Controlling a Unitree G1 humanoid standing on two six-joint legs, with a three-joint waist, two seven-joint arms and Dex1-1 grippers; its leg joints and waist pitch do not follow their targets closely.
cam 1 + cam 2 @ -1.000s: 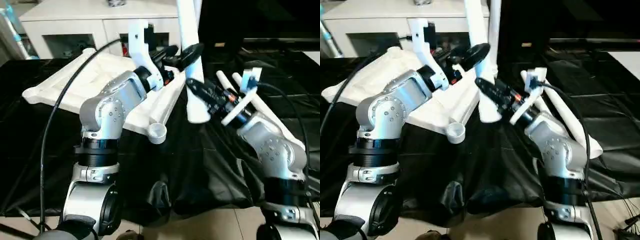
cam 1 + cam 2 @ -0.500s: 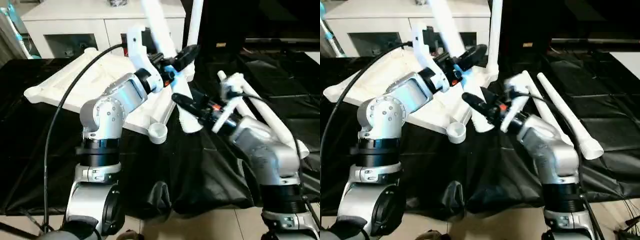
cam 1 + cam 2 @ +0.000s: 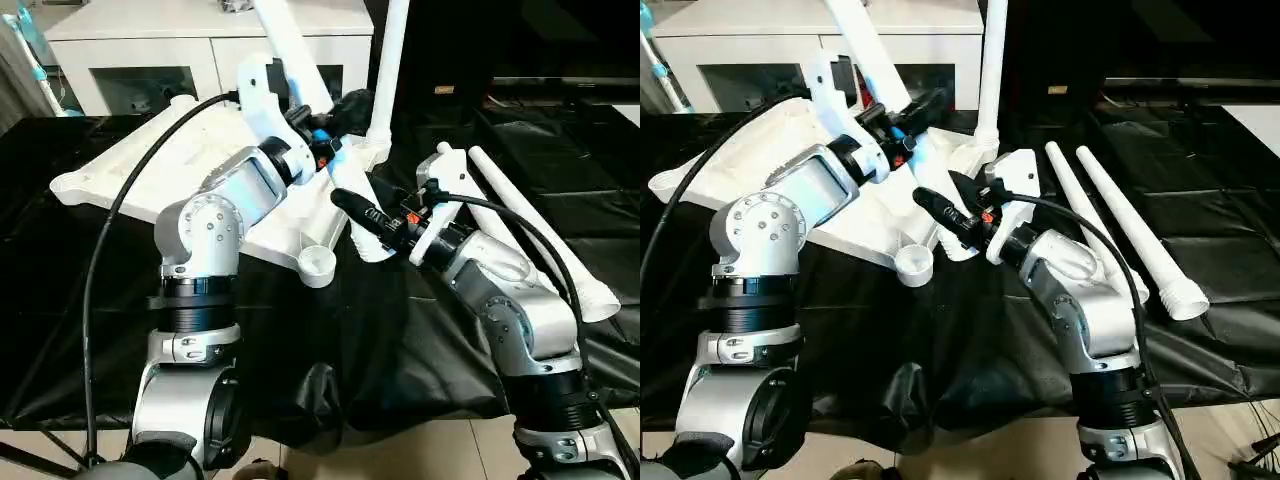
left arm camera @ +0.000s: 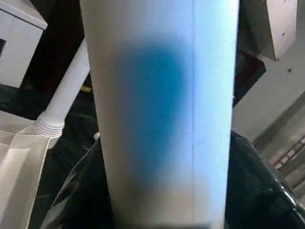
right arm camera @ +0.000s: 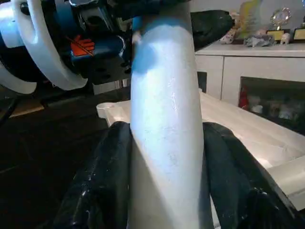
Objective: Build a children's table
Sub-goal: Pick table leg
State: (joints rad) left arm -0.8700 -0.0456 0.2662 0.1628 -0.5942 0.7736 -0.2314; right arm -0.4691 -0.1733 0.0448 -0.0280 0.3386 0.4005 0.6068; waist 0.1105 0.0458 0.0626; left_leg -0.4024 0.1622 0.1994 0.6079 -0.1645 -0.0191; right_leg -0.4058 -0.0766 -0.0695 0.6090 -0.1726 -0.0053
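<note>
Leg point(image 3: 865, 45) tilted more since, both grippers clamped

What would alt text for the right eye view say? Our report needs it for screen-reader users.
Both grippers, left gripper above right gripper, clamp one tilted white leg over the upturned white tabletop. Another leg stands upright in a far corner socket; two more legs lie on the black cover at right.
</note>
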